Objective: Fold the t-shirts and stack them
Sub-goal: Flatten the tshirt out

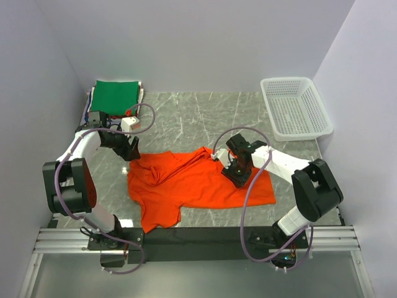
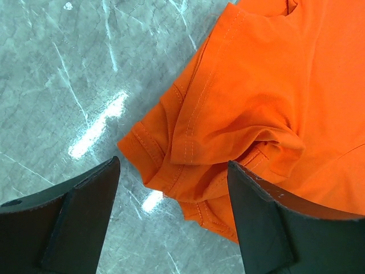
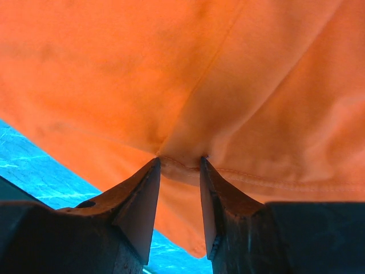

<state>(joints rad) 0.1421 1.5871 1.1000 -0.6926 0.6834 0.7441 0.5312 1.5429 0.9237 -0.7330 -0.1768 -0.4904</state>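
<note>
Likely preparing a fold, right jaws stand part open at a seam of the orange t-shirt (image 1: 205, 183); left jaws gape wide, sleeve (image 2: 171, 154) just ahead.

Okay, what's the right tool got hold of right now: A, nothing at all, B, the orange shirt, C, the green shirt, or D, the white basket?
A: the right tool holds nothing yet, with the cloth of the orange shirt unpinched beneath its parted tips.
</note>
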